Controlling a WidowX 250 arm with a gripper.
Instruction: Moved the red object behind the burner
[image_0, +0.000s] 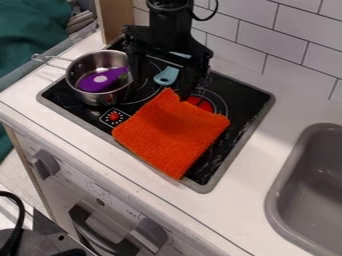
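Orange-red cloth on the stovetop, ready for a pick by its back edge.
Your gripper (161, 88) stands above the back part of the stovetop (244, 102), its fingers spread with nothing pinched; one tip is at or near the back edge of the cloth (172, 134), contact unclear. The cloth lies flat, partly over the red burner (201, 103) and across the front rim. You'd do well to centre on that edge, close on a gathered fold, lift until the cloth hangs free, then carry it back toward the tiled wall (270, 45). Mind the light-blue utensil (166, 76) between the fingers and the pot (95, 97) beside them. Room behind the burner looks narrow; the sink (282, 172) side gives you more.
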